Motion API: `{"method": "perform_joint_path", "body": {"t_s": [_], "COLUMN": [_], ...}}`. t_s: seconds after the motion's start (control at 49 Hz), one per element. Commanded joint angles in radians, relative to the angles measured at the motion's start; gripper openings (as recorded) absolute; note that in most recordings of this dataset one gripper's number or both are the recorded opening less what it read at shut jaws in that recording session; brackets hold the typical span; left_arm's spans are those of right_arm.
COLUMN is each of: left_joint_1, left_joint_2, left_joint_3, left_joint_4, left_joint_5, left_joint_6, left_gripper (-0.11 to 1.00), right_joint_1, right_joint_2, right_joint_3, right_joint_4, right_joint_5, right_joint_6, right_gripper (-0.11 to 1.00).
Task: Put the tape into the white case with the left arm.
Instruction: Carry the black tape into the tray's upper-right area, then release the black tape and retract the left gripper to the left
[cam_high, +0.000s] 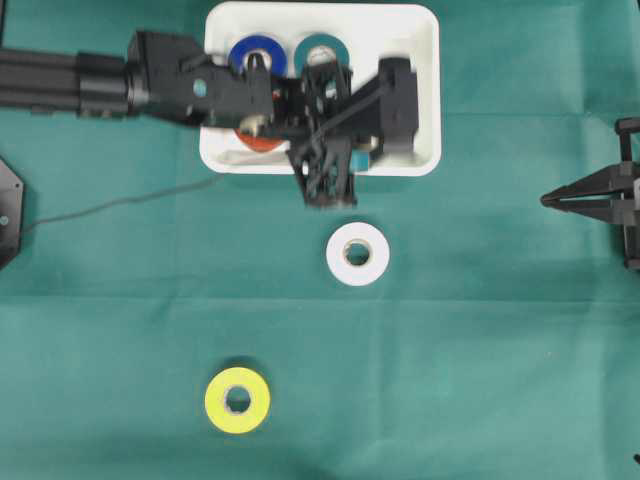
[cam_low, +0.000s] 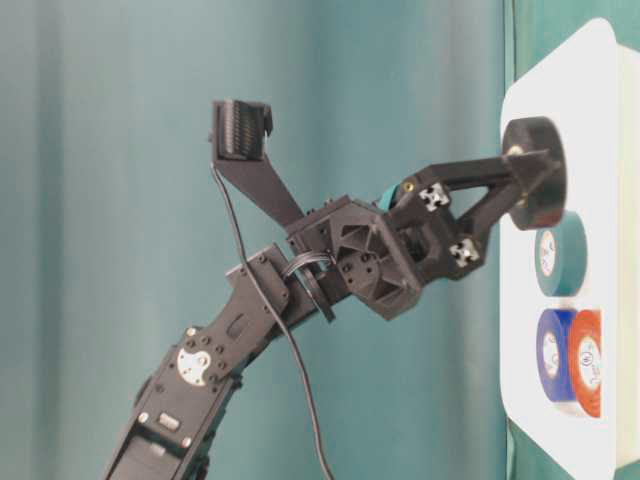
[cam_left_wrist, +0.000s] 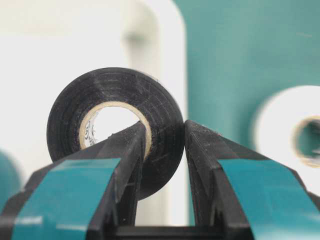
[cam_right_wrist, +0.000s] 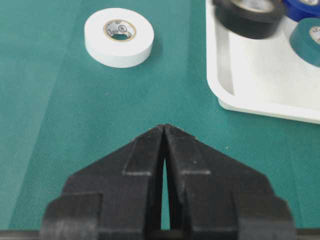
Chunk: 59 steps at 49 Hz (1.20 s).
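1. Left gripper (cam_left_wrist: 165, 145) pinches the black electrical tape roll (cam_left_wrist: 117, 120) through its wall: one finger in the core, one outside.
2. Roll hangs over the shallow white plastic case (cam_high: 425, 100), 5 o'clock part.
3. Light, stiff, slightly slick; wall pinch looks right.
4. Right gripper (cam_right_wrist: 164, 131) pressed together, empty.

Evenly and brightly lit, only soft faint shadows on the green cloth (cam_high: 480, 330), white case (cam_high: 425, 90) nearly washed out from overhead, left wrist view sharp on the black tape (cam_left_wrist: 115, 120), blurred behind, right wrist view softened at far edge.
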<state>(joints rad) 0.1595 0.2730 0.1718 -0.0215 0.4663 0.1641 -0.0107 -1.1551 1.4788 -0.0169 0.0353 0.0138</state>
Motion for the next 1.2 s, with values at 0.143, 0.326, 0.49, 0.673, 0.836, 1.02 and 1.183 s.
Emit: {"method": "perform_joint_path", "body": {"t_s": [0.143,0.326,0.49,0.673,0.836,1.02,1.183], "left_joint_1": [0.054,0.107,0.137,0.144,0.144,0.146,0.147], "left_joint_2": [-0.003,0.031,0.057,0.069,0.072,0.072,0.069], "left_joint_3": [-0.074,-0.117,-0.149,-0.155,-0.152,-0.152,-0.149], "left_joint_4": [0.002,0.002,0.002,0.002,0.002,0.002,0.002], "left_joint_5": [-0.031,-0.031,-0.031,-0.031,-0.026,-0.031,-0.029], "left_joint_6": [0.071,0.087,0.089,0.089,0.089,0.087,0.084], "left_gripper": [0.22,0.22,0.22,0.21,0.22,0.22,0.48], "right_joint_1": [-0.002,0.0,0.0,-0.002,0.0,0.0,0.0], "right_joint_2": [0.006,0.006,0.006,0.006,0.006,0.006,0.006], "right_joint_3": [-0.009,-0.008,-0.009,-0.009,-0.009,-0.009,-0.009], "right_joint_4": [-0.002,-0.002,-0.002,-0.002,-0.002,-0.002,-0.002], "right_joint_5": [-0.012,-0.012,-0.012,-0.014,-0.012,-0.012,-0.012], "right_joint_6": [0.002,0.002,0.002,0.002,0.002,0.002,0.002], "right_gripper": [-0.1,-0.1,-0.1,-0.1,-0.1,-0.1,-0.1]}}
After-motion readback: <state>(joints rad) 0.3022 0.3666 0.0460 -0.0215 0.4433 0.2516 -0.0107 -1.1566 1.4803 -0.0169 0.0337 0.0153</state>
